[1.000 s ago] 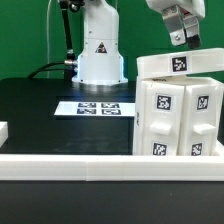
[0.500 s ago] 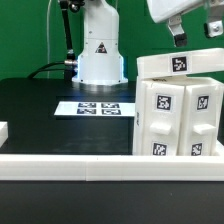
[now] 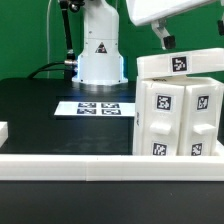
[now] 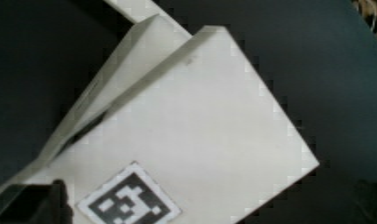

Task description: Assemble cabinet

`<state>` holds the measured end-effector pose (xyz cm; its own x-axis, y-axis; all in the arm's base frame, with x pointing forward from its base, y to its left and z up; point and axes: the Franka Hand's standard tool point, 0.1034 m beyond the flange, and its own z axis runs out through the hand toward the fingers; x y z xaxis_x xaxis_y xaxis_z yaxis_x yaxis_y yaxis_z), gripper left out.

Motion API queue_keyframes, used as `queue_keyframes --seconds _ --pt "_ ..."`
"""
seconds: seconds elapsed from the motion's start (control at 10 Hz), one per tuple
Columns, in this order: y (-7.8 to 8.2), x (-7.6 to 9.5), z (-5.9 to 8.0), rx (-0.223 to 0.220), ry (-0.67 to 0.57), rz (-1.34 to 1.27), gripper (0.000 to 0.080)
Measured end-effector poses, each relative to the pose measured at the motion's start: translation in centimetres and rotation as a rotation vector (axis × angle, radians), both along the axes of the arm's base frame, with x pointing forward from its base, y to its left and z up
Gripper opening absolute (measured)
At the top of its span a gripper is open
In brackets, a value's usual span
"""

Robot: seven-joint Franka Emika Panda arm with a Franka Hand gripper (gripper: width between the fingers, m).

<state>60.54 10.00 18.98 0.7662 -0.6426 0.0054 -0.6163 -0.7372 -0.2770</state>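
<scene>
The cabinet (image 3: pixel 180 115), a large white box with black-and-white tags on its front panels and top, stands at the exterior view's right. My gripper (image 3: pixel 164 42) hangs just above its top near the upper edge of the picture, empty and not touching it. Only one finger shows clearly there. The wrist view looks down on the cabinet's white top (image 4: pixel 203 130) with one tag (image 4: pixel 132 200). One dark finger (image 4: pixel 25 200) shows at the picture's edge, set wide apart from the middle. The jaws look open.
The marker board (image 3: pixel 97 107) lies on the black table in front of the robot base (image 3: pixel 100 55). A long white border rail (image 3: pixel 70 165) runs along the front. A small white part (image 3: pixel 3 130) sits at the exterior view's left edge.
My gripper has turned almost in place, still just above the cabinet's top. The cabinet has not moved.
</scene>
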Motion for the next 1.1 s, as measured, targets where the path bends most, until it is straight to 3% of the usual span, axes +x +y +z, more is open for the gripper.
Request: queue_keyframes --seconds 0.1,0.5,0.8,1.1 --pt "0.09 -0.01 -0.01 -0.053 -0.029 0.162 0.0797" --pt "-0.21 0.88 0.12 -0.196 -0.125 0.725 0.0797" --pt "-0.54 0.9 0.02 -0.243 -0.165 0.952 0.0797" --pt "-0.91 0.67 -0.58 -0.318 -0.198 1.326 0.0797"
